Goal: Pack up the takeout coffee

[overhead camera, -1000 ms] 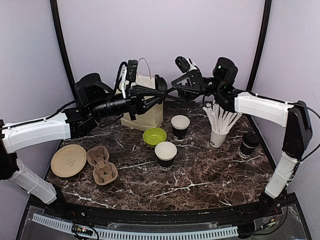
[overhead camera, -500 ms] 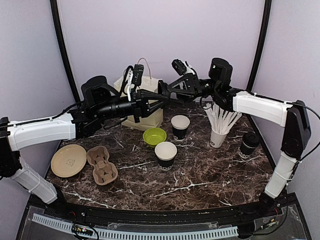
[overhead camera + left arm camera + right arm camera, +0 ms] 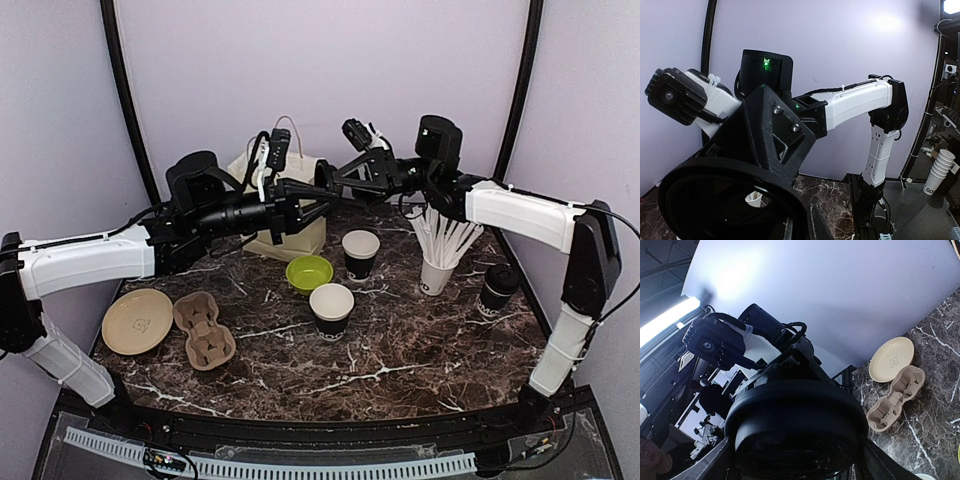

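Left gripper (image 3: 303,196): I could not tell its grip.
Right gripper (image 3: 345,180): same, beside the round black plastic lid (image 3: 795,425).
Black paper coffee cups (image 3: 331,305): open, 6 o'clock from grippers.
Care: I needed one firm hold before release.

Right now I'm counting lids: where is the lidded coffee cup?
In the top view, the lidded coffee cup stands far right, beside the white straw cup.

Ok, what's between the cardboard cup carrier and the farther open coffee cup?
The lime-green bowl sits between the cardboard cup carrier and the farther open coffee cup; the top external view shows it.
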Motion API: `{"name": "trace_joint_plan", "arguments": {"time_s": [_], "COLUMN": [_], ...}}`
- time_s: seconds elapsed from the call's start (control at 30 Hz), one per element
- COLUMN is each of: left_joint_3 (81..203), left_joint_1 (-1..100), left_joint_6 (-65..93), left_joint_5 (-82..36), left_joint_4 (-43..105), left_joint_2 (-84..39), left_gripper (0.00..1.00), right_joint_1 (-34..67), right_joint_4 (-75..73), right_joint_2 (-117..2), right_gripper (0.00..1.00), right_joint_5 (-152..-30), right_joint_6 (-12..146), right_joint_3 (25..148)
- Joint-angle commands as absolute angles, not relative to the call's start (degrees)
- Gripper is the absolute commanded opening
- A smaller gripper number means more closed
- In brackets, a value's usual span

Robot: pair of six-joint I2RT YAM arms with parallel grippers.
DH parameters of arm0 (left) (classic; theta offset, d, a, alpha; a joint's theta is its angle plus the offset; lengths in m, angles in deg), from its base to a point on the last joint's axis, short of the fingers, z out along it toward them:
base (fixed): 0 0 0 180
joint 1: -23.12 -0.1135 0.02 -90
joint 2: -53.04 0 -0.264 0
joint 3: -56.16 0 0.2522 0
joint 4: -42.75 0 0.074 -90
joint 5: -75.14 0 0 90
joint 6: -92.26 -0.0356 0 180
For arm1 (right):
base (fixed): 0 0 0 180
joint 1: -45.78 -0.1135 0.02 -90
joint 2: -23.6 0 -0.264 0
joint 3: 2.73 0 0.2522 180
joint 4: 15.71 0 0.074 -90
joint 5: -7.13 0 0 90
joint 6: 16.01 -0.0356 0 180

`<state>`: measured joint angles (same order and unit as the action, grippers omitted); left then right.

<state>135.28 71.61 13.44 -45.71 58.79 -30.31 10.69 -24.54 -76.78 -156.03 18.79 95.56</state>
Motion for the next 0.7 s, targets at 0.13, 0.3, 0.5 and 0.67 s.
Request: {"name": "trace_joint_plan", "arguments": {"time_s": [0.13, 0.3, 0.5, 0.67], "left_joint_3": [138.0, 137.8, 133.3, 124.4], "left_joint_1": [71.4, 71.5, 71.5, 71.3], "left_joint_6": [12.6, 11.3, 7.3, 7.8], "left_joint_5": [-45.5, -43.8, -36.6, -17.9], "left_joint_4": [58.0, 56.1, 48.0, 42.0], "left_joint_2": [-31.2, -30.3, -24.1, -16.0], "left_gripper": [0.11, 0.22, 0.63, 0.81], "right_joint_1": [9.1, 9.6, 13.2, 14.6], "right_joint_4": [-19.8, -19.9, -6.1, 29.0], "right_joint_2": [-78.1, -78.3, -78.1, -78.9], "right_gripper": [0.72, 0.65, 0.64, 0.64], "right_joint_5": [-156.0, -156.5, -154.1, -138.1], "right_joint_6": [23.3, 23.9, 35.6, 68.9], "right_joint_3": [99.3, 99.5, 100.7, 111.5]}}
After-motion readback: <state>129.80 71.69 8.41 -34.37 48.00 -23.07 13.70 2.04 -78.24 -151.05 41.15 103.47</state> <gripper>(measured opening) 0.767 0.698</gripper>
